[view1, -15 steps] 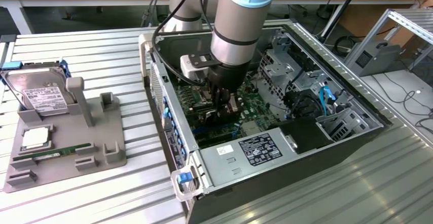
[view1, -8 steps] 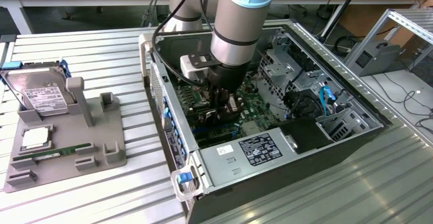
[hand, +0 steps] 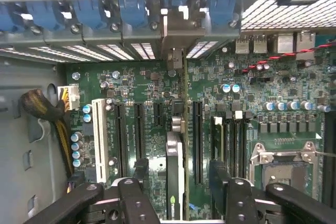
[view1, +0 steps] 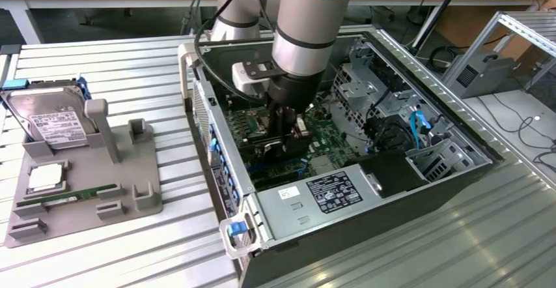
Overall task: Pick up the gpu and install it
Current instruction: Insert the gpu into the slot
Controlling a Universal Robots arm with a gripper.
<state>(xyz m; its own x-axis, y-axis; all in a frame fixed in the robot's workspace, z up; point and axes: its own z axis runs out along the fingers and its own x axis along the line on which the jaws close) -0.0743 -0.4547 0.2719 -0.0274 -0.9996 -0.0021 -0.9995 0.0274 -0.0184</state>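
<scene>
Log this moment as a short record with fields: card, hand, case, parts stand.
card: the gpu stands on edge in a motherboard slot, its bracket up at the case's rear slot openings
hand: the hand is open, a finger on either side of the card and clear of it
case: the open computer case lies on its side with the arm reaching down into it
parts stand: the grey stand on the exterior view's left holds the hard drive and the green memory stick

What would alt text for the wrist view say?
A thin expansion card with a silvery metal bracket stands edge-on in a slot of a green motherboard, between the open black gripper fingers, which do not touch it. Blue clips line the case's rear edge.
</scene>
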